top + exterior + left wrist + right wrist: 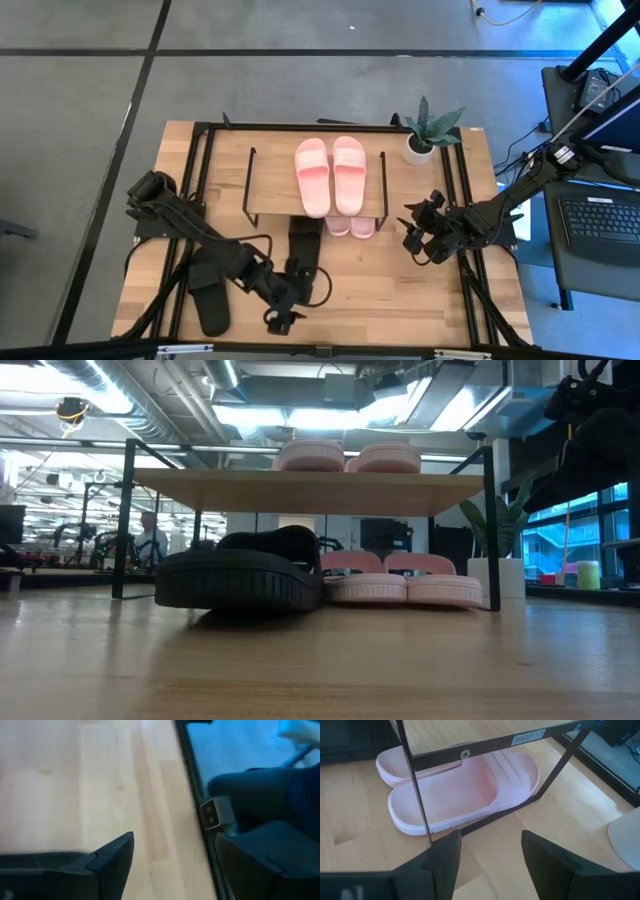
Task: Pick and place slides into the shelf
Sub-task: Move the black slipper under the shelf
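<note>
The left hand hovers open near the bench's front edge, holding nothing. One black slide lies partly under the shelf, the other toward the front-left corner (pink pairs on top and beneath). The right hand, open, waits beside the shelf's right end.

Counted from above: 4 pink slides, 2 on the shelf top board and 2 beneath it; 2 black slides, 1 partly under the shelf and 1 near the table's front edge. Also recorded: 1 shelf, 1 potted plant, 2 robot arms.
</note>
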